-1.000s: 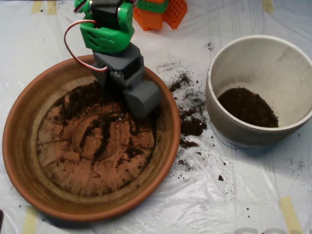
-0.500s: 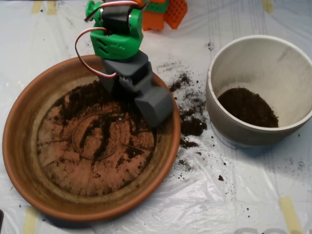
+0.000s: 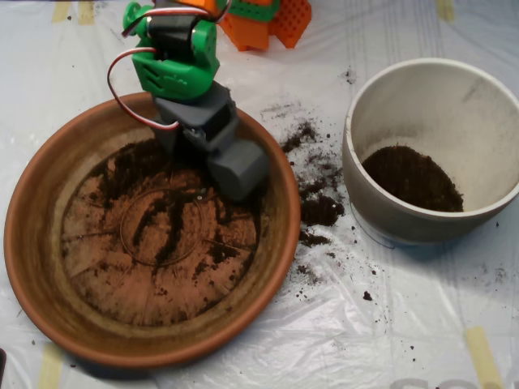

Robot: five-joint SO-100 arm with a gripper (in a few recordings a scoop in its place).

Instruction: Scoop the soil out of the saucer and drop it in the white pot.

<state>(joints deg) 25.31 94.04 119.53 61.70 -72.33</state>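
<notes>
The large terracotta saucer [image 3: 49, 267] fills the left half of the overhead view. A thin layer of dark soil [image 3: 170, 219] is smeared over its floor, thickest toward the upper part. My grey scoop [image 3: 237, 172] hangs over the saucer's upper right inner edge, below the green arm [image 3: 174, 65]; its jaws are part open. The white pot [image 3: 486, 121] stands at the right with a patch of soil [image 3: 412, 178] on its bottom.
Spilled soil crumbs [image 3: 318, 207] lie on the clear plastic sheet between saucer and pot. An orange block [image 3: 268, 20] sits at the top edge behind the arm. Strips of tape mark the sheet's corners.
The scoop swung right toward the saucer's rim half a second ago, then came back left and up a little to near where it was one second ago.
</notes>
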